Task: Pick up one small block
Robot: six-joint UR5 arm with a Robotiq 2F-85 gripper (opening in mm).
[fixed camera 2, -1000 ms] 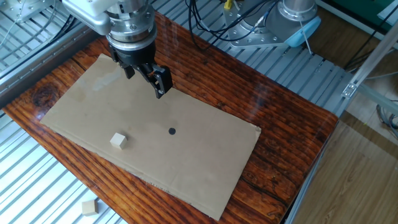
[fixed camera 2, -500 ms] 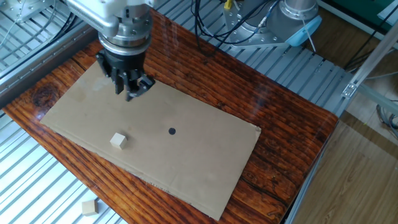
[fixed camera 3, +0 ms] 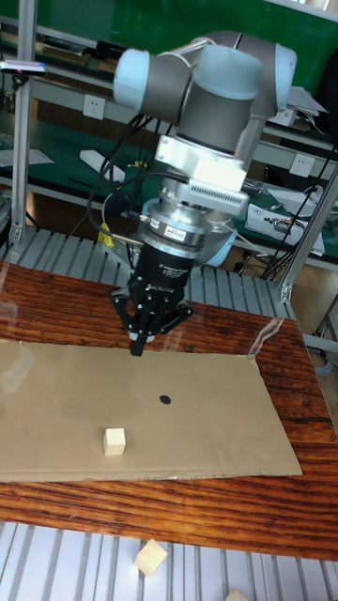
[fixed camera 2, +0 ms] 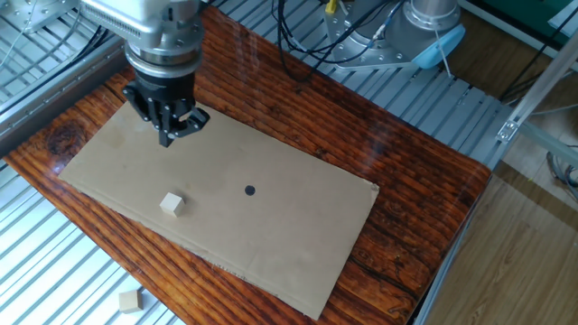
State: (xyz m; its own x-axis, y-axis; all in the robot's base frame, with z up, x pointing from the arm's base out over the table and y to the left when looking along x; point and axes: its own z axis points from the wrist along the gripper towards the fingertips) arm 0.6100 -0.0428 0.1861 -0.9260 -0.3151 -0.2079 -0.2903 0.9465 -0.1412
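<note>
The small block [fixed camera 2: 172,204] is a pale wooden cube lying on the brown cardboard sheet [fixed camera 2: 271,235], near its front edge; in the tall fixed view the small block [fixed camera 3: 115,440] sits left of centre. My gripper [fixed camera 2: 179,128] hangs over the sheet's back left part, behind the block and well apart from it. Its fingers point down, are closed and hold nothing. In the tall fixed view the gripper [fixed camera 3: 148,336] is above and slightly right of the block.
A small black dot [fixed camera 2: 250,190] marks the middle of the sheet. A second pale wooden block [fixed camera 2: 131,301] lies off the wooden table [fixed camera 2: 424,208] on the metal rails in front. Cables and the arm's base [fixed camera 2: 424,27] stand at the back.
The gripper has moved left across the back of the sheet and turned about its vertical axis. The small block has not moved.
</note>
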